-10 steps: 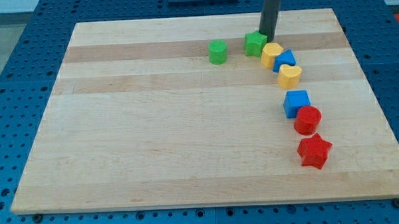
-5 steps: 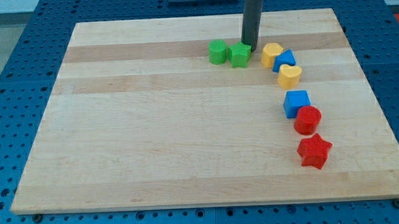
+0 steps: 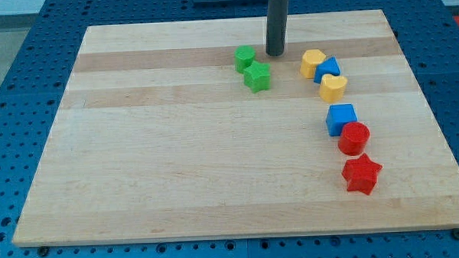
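Tip [image 3: 276,54] parked near the 12 o'clock edge of the wooden board [image 3: 176,146], bare rod, no fingers on it to be wide or narrow. Had slid toward 9 o'clock over the last second, shoving the green star-like block [image 3: 257,77] away from the yellow one. Now stood apart from it, just off at its 1 o'clock, touching nothing. Left that green block pressed against the other green block [image 3: 244,57], sitting at its 5 o'clock, where a moment back a clear gap lay between them.

Out at 3 o'clock of the tip, untouched and unmoved: yellow block [image 3: 313,62], blue block [image 3: 328,68] and yellow heart [image 3: 334,87] bunched together. Then blue cube [image 3: 341,118] touching red cylinder [image 3: 354,138], and red star [image 3: 361,174] just below, curving toward 5 o'clock.

Little board left behind the tip at 12 o'clock. Wide bare wood from 6 round to 9 o'clock. Blue pegboard bench [image 3: 6,75] all round the board.
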Tool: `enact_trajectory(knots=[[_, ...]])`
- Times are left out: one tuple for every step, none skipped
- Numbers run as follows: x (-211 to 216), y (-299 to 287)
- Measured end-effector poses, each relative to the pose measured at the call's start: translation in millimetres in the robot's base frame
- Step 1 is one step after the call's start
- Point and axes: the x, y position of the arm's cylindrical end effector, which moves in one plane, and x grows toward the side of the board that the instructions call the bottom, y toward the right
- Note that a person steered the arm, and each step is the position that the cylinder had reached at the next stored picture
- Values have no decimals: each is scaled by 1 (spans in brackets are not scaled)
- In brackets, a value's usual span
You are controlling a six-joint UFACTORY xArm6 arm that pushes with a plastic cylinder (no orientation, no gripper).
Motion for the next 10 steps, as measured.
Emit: enact_trajectory(knots=[[0,-21],[7,-55],[22,-62],[23,-62],[19,-51],[19,-42],[27,-41],[41,-39],[41,-39],[49,-39]])
